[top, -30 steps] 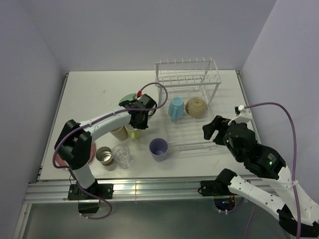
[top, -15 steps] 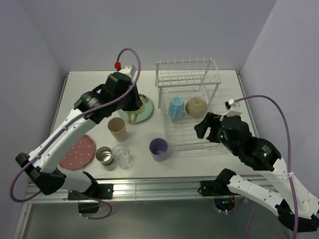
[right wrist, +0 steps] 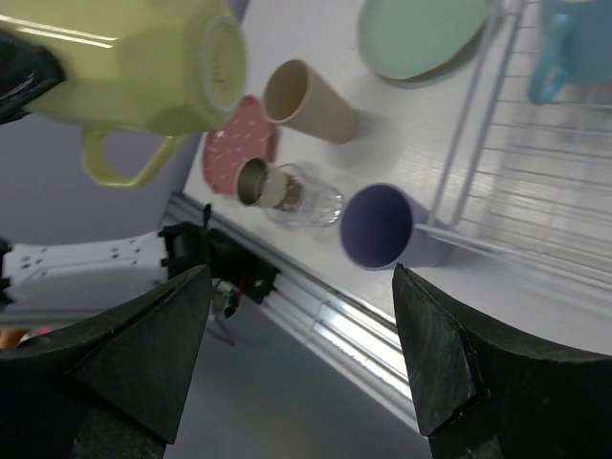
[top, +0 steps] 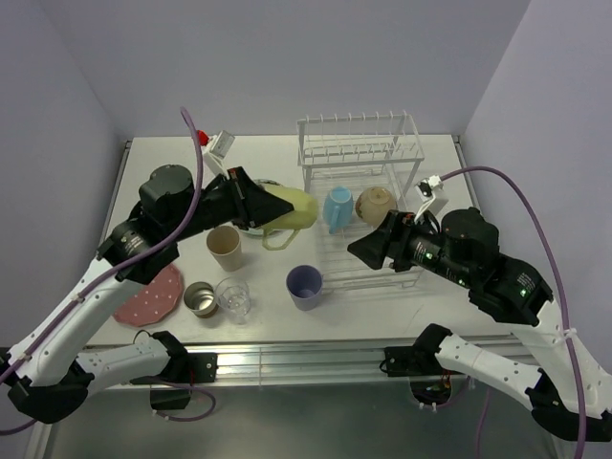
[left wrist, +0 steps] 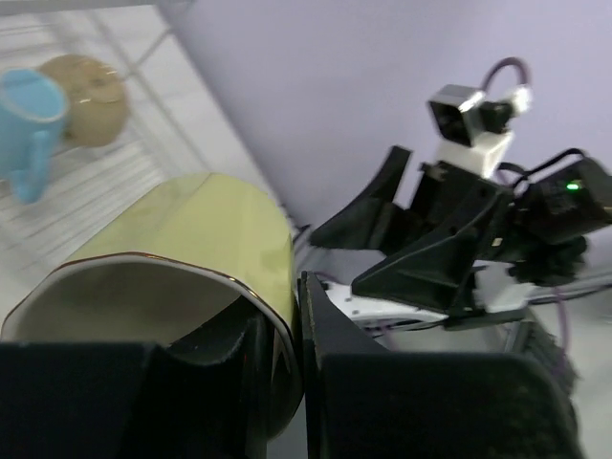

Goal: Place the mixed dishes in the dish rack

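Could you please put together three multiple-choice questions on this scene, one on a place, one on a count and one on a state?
1. Where is the blue cup?
A. in the rack
B. held aloft
C. out of view

2. How many dishes lie in the rack?
A. none
B. four
C. two

3. The left end effector is:
A. open and empty
B. shut on the yellow cup
C. out of view

Answers:
1 A, it lies on the rack's lower wires.
2 C, only the blue cup and a brown cup are there.
3 B, it pinches the yellow cup's rim.
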Available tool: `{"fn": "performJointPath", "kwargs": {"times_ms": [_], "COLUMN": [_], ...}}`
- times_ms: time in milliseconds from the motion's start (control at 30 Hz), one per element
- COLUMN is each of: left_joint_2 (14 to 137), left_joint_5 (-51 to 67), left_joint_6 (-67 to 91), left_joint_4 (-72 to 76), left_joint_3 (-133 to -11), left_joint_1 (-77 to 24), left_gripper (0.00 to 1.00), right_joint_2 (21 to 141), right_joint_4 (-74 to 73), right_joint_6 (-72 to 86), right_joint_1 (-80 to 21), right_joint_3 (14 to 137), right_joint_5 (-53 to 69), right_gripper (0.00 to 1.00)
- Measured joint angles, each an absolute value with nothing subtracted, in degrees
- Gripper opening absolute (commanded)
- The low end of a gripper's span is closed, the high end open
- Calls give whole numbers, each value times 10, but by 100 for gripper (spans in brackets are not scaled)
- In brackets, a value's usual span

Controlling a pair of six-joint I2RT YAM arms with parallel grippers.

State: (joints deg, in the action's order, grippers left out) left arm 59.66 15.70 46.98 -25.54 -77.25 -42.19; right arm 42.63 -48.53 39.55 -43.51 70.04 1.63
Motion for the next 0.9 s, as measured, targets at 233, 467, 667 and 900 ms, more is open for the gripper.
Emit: {"fn": "performJointPath", "kwargs": {"times_ms": [233,467,667,900], "left_joint_2": [596,594,594,595], "left_joint_5": [241,272,289,290], "left_joint_6": [613,705,754,763], "left_joint_4": [-21,168,292,342], "left_joint_3": [-670,-609,-590,-583], "left_joint_1": [-422,-422,-423,-438], "left_gripper": [0,0,0,0], "right_joint_2": [426,410,406,408], "right_joint_4": [-456,-433,-398,-324], "right_joint_6": [404,426,446,478], "right_joint_1": [-435,-435,-433,-431], "right_joint_3": [710,709,704,680], "right_joint_5": [107,150,181,218], "right_gripper": [83,83,81,73]}}
